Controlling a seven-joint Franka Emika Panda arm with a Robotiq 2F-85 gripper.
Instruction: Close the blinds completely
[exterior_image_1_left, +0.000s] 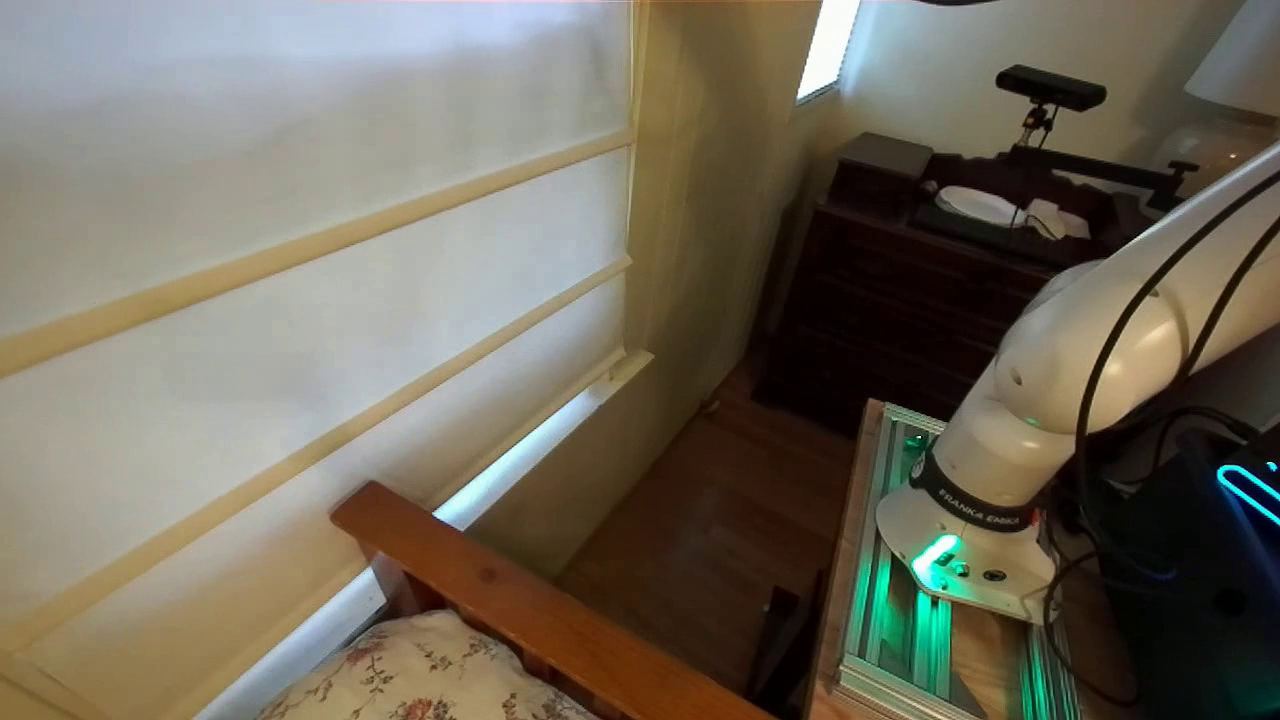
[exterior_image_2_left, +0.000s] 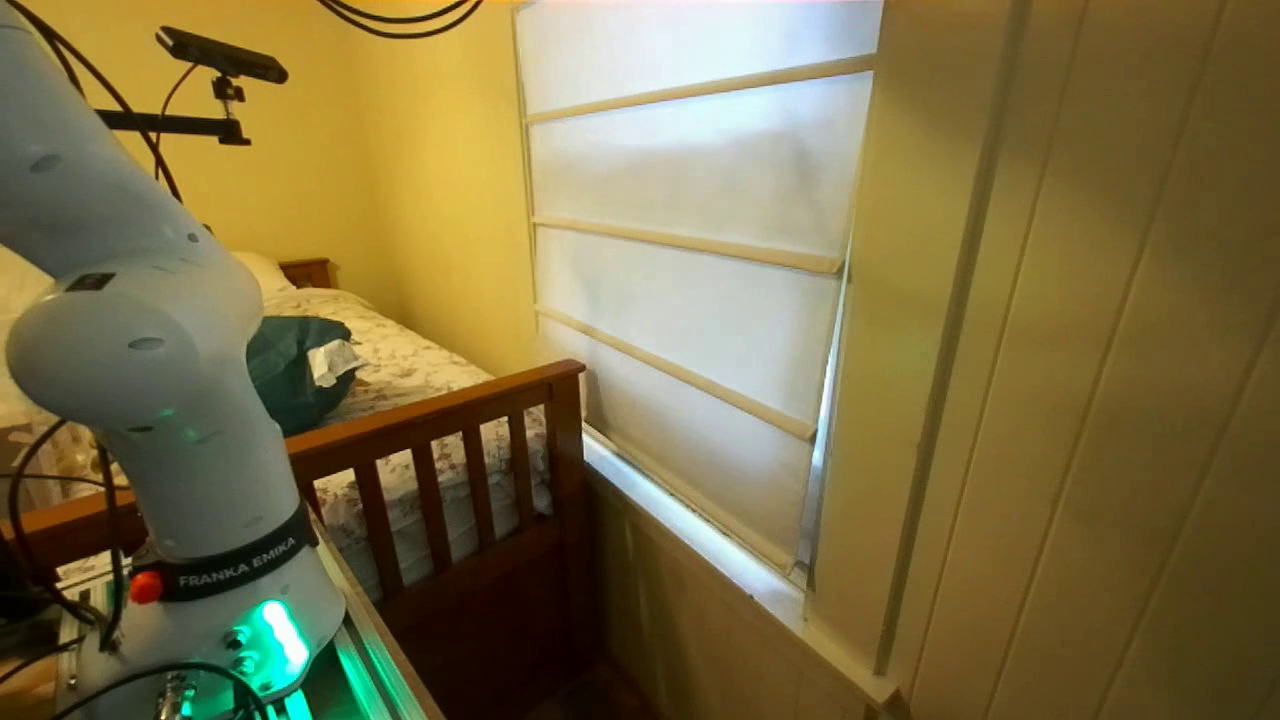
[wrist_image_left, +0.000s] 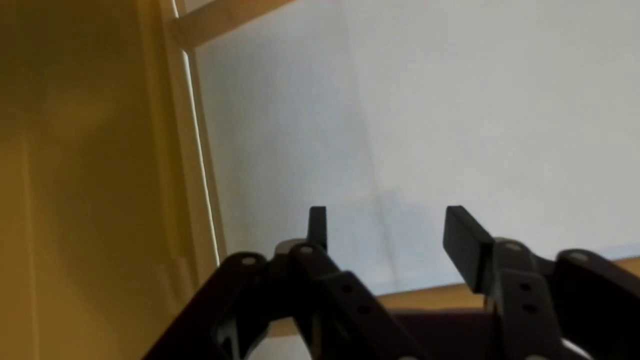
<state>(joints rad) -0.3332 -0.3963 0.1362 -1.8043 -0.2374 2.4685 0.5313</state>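
The blinds (exterior_image_1_left: 430, 290) are a cream fabric shade with beige horizontal bands, hanging over most of the window in both exterior views. In an exterior view the blinds (exterior_image_2_left: 690, 300) end a little above the sill (exterior_image_2_left: 700, 520), and a bright strip shows under their lower edge. A thin bright line runs down one side. In the wrist view the blinds (wrist_image_left: 450, 125) fill most of the picture beyond the fingers. My gripper (wrist_image_left: 385, 220) is open with nothing between its fingertips, and it faces the fabric. I cannot tell how far off the fabric is. The gripper is out of both exterior views.
A wooden bed footboard (exterior_image_2_left: 440, 415) stands close to the window's lower part. A floral pillow (exterior_image_1_left: 430, 670) lies behind it. A dark dresser (exterior_image_1_left: 900, 290) stands in the corner. A camera on a bar (exterior_image_2_left: 220, 60) is near the arm. Wall panelling (wrist_image_left: 90, 200) borders the shade.
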